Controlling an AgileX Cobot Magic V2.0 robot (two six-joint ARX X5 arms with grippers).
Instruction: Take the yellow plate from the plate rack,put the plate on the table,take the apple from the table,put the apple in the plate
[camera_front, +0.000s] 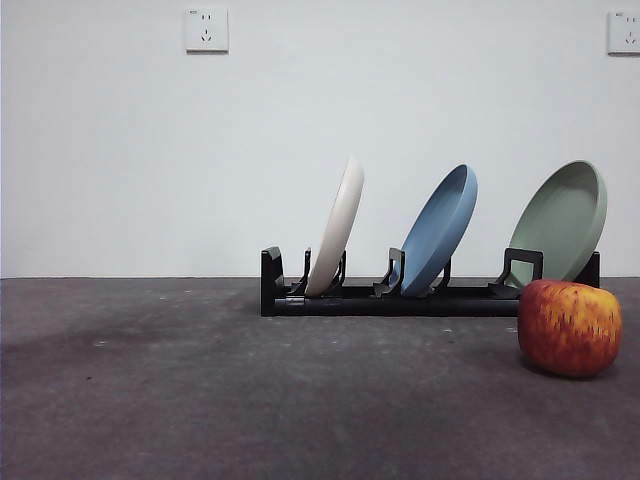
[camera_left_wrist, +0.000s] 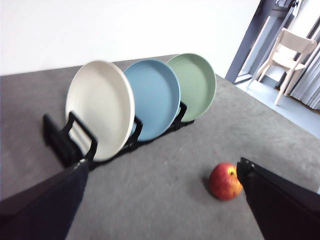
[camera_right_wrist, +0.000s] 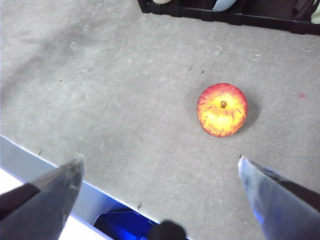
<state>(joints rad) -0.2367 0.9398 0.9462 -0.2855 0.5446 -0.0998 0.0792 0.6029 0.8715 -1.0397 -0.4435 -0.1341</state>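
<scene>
A black plate rack (camera_front: 400, 298) sits on a dark grey table (camera_front: 200, 400) before a plain white wall. It is a low bar with pairs of curved upright prongs forming slots. Three round, shallow plates stand on edge in it, all leaning the same way. In the front view, the yellow plate (camera_front: 338, 228), really a pale matte cream, fills the slot toward 9 o'clock, a blue plate (camera_front: 440, 230) stands in the middle, and a sage-green plate (camera_front: 565, 222) is toward 3 o'clock. Each is apart from its neighbour.

A red apple (camera_front: 569, 327) with yellow-orange streaks rests on the table in front of the rack's green-plate end, close to it but apart.

The left gripper (camera_left_wrist: 162, 200) hovers above the table facing the plates, its jaws spread wide and holding nothing. The right gripper (camera_right_wrist: 160, 200) hangs over the table near the apple, jaws likewise wide apart and empty. Neither arm shows in the front view.

The cream plate looks rigid, smooth and fairly light, probably a hard moulded material, so it could slip. Its raised upper rim, standing clear above the prongs, seems the natural place to pinch, then lift it up along the slot's lean. The apple looks firm, rounded and waxy; it may roll, so a grasp across its widest part seems safest.

The tabletop is faintly mottled with pale specks.
</scene>
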